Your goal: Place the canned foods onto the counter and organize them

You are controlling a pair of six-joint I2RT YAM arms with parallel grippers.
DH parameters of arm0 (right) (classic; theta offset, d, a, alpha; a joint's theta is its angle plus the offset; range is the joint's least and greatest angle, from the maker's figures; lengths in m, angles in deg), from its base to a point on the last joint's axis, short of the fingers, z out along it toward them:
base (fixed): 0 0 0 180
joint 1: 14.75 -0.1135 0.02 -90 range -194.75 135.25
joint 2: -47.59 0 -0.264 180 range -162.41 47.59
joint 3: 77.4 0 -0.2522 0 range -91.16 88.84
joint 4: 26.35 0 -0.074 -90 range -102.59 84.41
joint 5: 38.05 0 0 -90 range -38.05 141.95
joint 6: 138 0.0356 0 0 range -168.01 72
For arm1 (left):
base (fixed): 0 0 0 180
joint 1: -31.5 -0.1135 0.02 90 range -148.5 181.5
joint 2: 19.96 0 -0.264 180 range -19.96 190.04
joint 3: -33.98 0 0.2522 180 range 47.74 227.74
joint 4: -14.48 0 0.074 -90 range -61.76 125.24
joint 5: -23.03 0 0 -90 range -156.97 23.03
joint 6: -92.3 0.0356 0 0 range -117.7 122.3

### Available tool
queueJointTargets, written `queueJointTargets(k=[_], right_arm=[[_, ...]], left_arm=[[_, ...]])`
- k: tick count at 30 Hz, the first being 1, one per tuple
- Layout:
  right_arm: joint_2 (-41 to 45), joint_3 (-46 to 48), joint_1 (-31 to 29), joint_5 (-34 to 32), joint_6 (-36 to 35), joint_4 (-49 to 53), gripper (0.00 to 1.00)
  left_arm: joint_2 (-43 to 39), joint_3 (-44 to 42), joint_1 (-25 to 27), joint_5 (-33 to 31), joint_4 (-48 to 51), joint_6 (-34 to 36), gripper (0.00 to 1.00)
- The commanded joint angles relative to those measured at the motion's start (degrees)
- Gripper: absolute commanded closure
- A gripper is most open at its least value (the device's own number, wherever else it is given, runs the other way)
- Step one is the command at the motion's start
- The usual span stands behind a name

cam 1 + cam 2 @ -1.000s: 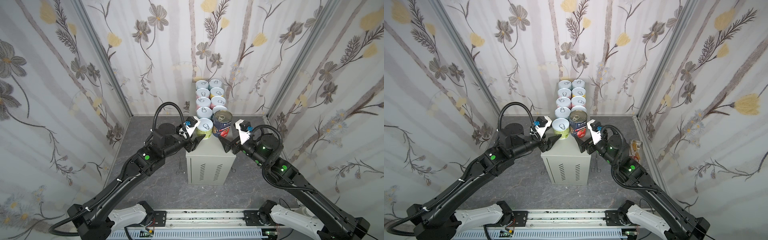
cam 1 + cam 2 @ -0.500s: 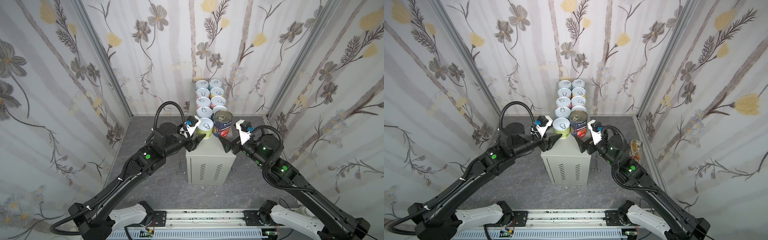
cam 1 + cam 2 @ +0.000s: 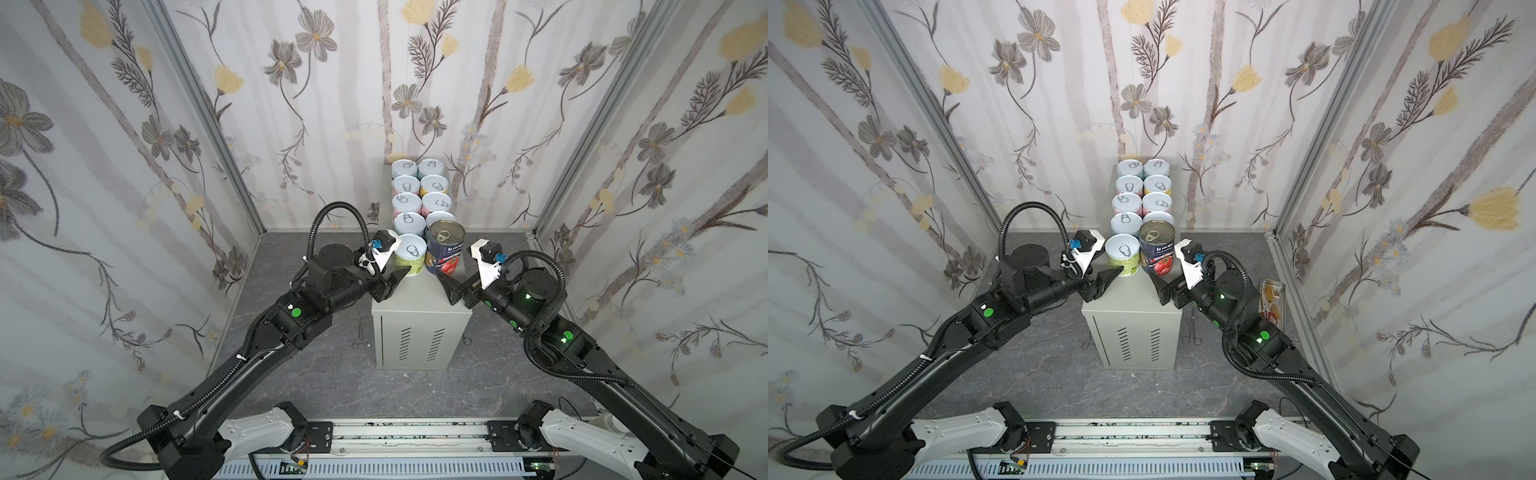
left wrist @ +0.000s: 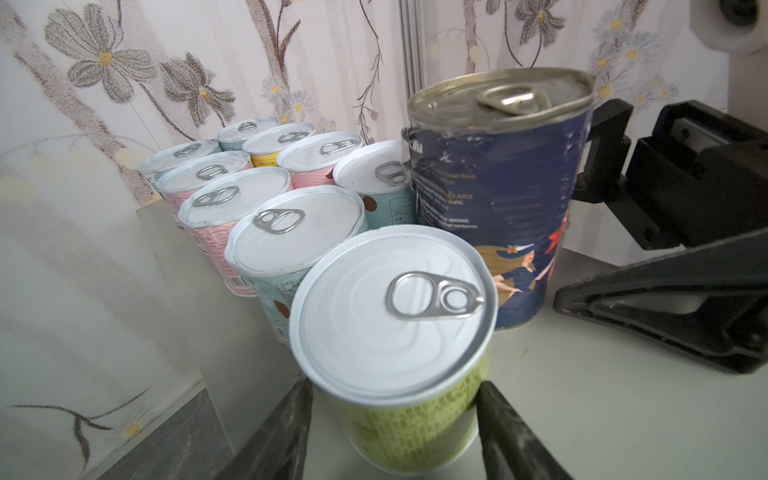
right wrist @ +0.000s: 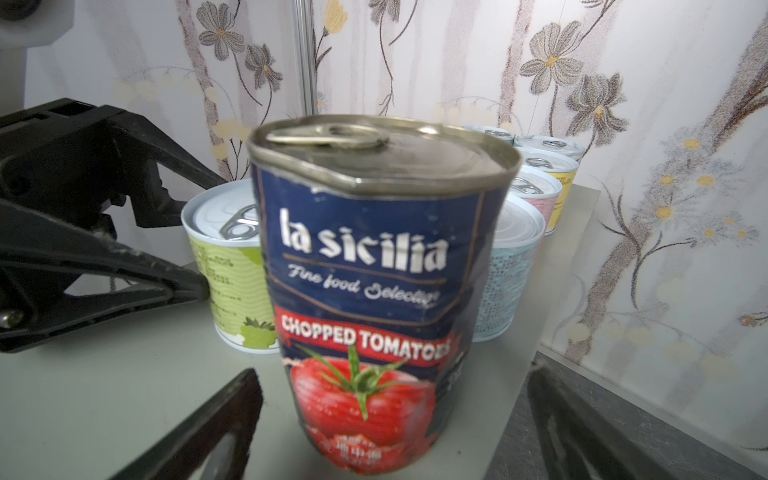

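Scarcely any movement since a second ago: left hand [image 3: 402,274] narrow around the green can [image 3: 409,259], grip unclear; right hand [image 3: 448,289] wide, near the tomato can [image 3: 445,249]. All canned foods [image 3: 419,195] on the bench [image 3: 419,299], likely finished.

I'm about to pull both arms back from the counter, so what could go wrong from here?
The right gripper stands open, its fingers either side of the tall, dented tomato can, which sits near the edge of the counter; a skewed retreat could clip it and tip it off. The left gripper sits very close around the green can, also near an edge, so that can might get dragged.
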Motion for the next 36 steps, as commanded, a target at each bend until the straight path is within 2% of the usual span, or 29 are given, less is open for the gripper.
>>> queueJointTargets(k=[1, 36], right_arm=[[-0.1, 0.3, -0.1, -0.3, -0.9, -0.7, 0.0], [-0.6, 0.6, 0.0, -0.1, -1.0, -0.6, 0.0]], left_arm=[[0.1, 0.7, -0.2, -2.1, -1.4, 0.0, 0.37], [0.4, 0.7, -0.4, 0.2, -1.7, -0.2, 0.39]])
